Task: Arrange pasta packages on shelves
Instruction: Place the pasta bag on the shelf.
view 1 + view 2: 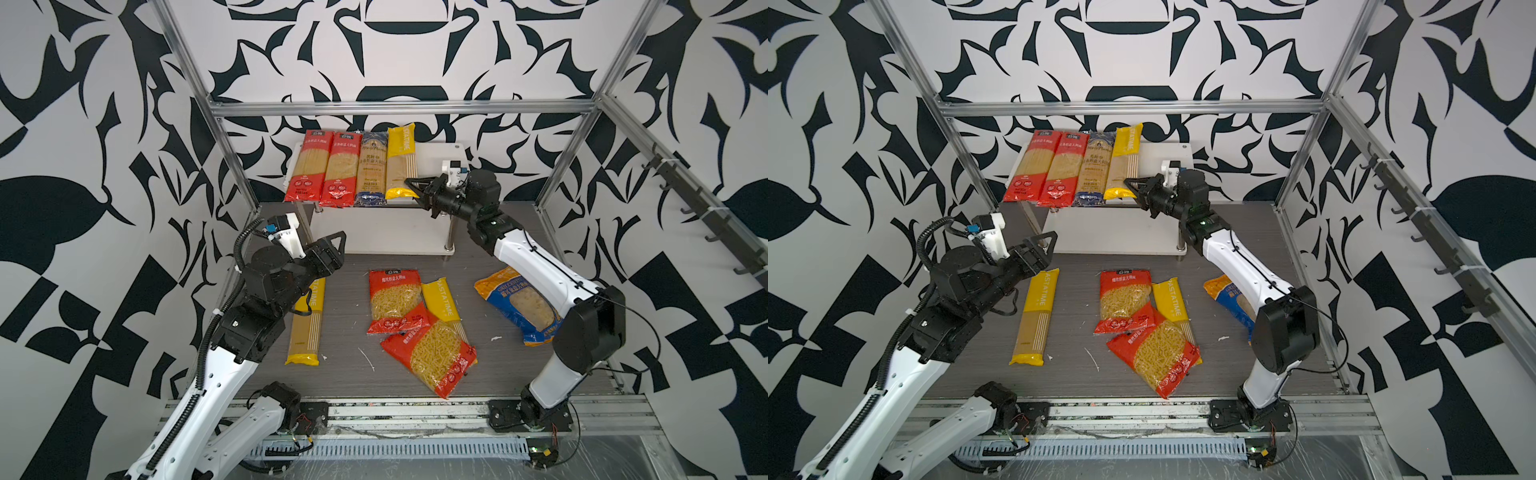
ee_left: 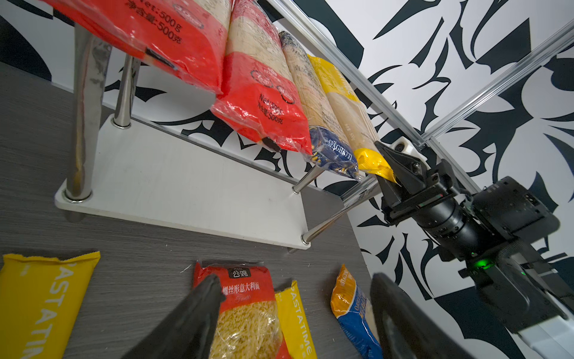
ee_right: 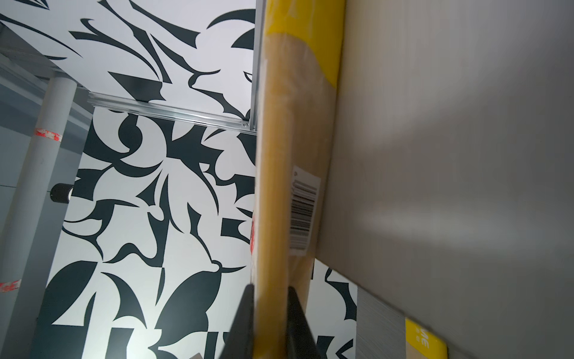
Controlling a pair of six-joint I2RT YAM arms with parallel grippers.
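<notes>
The shelves (image 1: pixel 440 153) carry two red spaghetti packs (image 1: pixel 309 166), a dark-blue one (image 1: pixel 372 166) and a yellow PASTATIME pack (image 1: pixel 400 162) side by side on the top board. My right gripper (image 1: pixel 411 187) (image 3: pixel 270 298) is shut on that yellow pack's near end (image 2: pixel 372 164), which overhangs the board's front edge. My left gripper (image 1: pixel 338 249) (image 2: pixel 296 279) hangs open and empty near the rack's left front leg. On the table lie another yellow pack (image 1: pixel 305 328), two red fusilli bags (image 1: pixel 395 301) overlapping a third yellow pack (image 1: pixel 440 297), and a blue-orange bag (image 1: pixel 519 303).
Aluminium frame rails (image 1: pixel 399 109) box in the workspace. The lower white board (image 1: pixel 386 237) is bare. The arm bases sit on the front rail (image 1: pixel 415 411). A row of dark hooks (image 1: pixel 698 208) lines the right wall. Small white scraps (image 1: pixel 368 359) lie on the grey tabletop.
</notes>
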